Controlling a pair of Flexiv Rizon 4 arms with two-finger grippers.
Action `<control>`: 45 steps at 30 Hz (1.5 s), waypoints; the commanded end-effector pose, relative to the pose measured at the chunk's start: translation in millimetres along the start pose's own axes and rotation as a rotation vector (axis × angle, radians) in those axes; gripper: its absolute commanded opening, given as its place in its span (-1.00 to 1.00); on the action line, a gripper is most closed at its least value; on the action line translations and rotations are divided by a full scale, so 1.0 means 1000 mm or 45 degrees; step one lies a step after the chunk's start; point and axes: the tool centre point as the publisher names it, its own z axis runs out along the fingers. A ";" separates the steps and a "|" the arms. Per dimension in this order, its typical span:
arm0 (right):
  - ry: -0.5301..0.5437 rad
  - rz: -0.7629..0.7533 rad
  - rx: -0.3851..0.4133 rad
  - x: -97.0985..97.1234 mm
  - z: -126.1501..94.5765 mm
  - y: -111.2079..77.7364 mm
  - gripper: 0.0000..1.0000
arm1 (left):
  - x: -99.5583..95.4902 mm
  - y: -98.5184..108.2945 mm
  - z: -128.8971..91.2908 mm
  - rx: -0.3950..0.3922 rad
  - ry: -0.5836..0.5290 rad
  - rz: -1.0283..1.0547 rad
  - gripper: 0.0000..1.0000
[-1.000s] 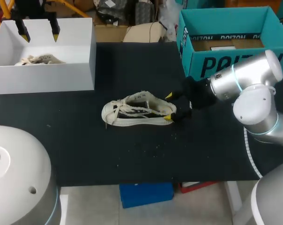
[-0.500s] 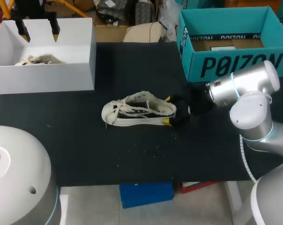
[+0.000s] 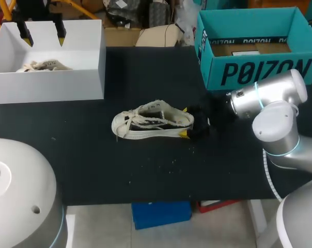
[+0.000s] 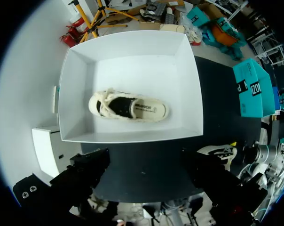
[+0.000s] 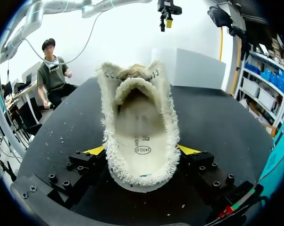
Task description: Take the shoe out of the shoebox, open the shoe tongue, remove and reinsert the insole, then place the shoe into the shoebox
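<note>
— Starting with the biggest thing: what carries everything?

— A black surface (image 3: 145, 170). An open white cardboard shoebox (image 3: 52, 85) stands at its far left. An open teal cardboard box (image 3: 259, 72) stands at its far right.

— And the shoe?

— A cream frayed canvas shoe (image 3: 151, 122) rests on its sole near the middle of the surface. Its toe points left, and it is well apart from both boxes. A second cream shoe (image 4: 128, 107) lies inside the shoebox.

— The grippers?

— The right gripper (image 3: 184, 122) is at the heel, with its yellow tips pressed against the heel's two sides, clamping it. The left gripper (image 3: 42, 32) hangs above the shoebox, its fingers spread wide with nothing between them.
</note>
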 end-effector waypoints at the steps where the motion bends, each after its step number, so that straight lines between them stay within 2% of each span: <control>1: -0.003 0.001 -0.001 -0.002 0.004 -0.001 -1.00 | 0.000 0.000 0.000 -0.002 -0.002 -0.002 1.00; 3: -0.003 0.001 -0.001 -0.002 0.004 -0.001 -1.00 | 0.000 0.000 0.000 -0.002 -0.002 -0.002 1.00; 7: -0.003 0.001 -0.001 -0.002 0.004 -0.001 -1.00 | 0.017 0.008 -0.018 0.027 0.006 0.052 1.00; 15: -0.003 0.001 -0.001 -0.002 0.004 -0.001 -1.00 | 0.072 0.028 -0.036 0.051 0.039 0.049 1.00; 19: -0.003 0.001 -0.001 -0.002 0.004 -0.001 -1.00 | 0.108 0.041 -0.034 0.092 0.034 0.084 1.00; 21: -0.003 0.001 -0.001 -0.002 0.004 -0.001 -1.00 | 0.126 0.046 -0.029 0.168 -0.052 0.094 1.00; 25: -0.003 0.001 -0.001 -0.002 0.004 -0.001 -1.00 | 0.154 0.054 -0.017 0.171 -0.052 0.189 1.00; 40: -0.003 0.001 -0.001 -0.002 0.004 -0.001 -1.00 | 0.154 0.054 -0.017 0.171 -0.052 0.189 1.00; 42: -0.003 0.001 -0.001 -0.002 0.004 -0.001 -1.00 | 0.160 0.057 -0.020 0.175 -0.096 0.147 1.00; 43: -0.003 0.001 -0.001 -0.002 0.004 -0.001 -1.00 | 0.168 0.061 -0.019 0.174 -0.122 0.131 1.00; 44: -0.003 0.001 -0.001 -0.002 0.004 -0.001 -1.00 | 0.182 0.067 -0.017 0.194 -0.105 0.122 1.00; 45: -0.003 0.001 -0.001 -0.002 0.004 -0.001 -1.00 | 0.187 0.070 -0.016 0.197 -0.081 0.118 1.00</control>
